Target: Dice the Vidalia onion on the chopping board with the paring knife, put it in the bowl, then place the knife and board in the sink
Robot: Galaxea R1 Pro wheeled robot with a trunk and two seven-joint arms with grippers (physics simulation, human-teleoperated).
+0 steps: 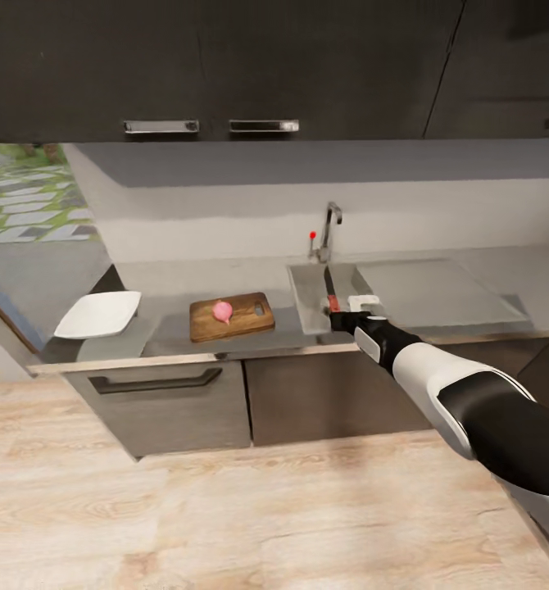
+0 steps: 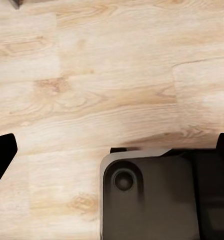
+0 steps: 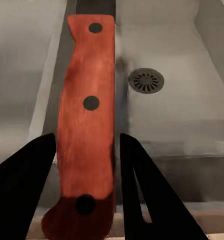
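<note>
The pinkish Vidalia onion (image 1: 223, 310) sits whole on the dark-brown chopping board (image 1: 243, 324), which lies on the grey countertop (image 1: 170, 332) left of the sink (image 1: 306, 288). Further left stands the white bowl (image 1: 100, 314), with nothing in it. My right gripper (image 1: 341, 316) hangs over the sink's front edge, shut on the red handle of the paring knife (image 1: 330, 290), whose blade points toward the faucet (image 1: 330, 221). In the right wrist view the fingers (image 3: 36, 170) flank the knife handle (image 3: 86, 120) above the basin and its drain (image 3: 146, 80). My left gripper (image 2: 117, 142) is open over the floor.
A flat drainboard (image 1: 434, 291) lies right of the basin. Dark wall cabinets (image 1: 225, 65) hang over the worktop, and a drawer with a handle (image 1: 156, 382) sits below the bowl. Wooden floor (image 1: 225, 508) lies in front. My dark base (image 2: 152, 200) shows under the left gripper.
</note>
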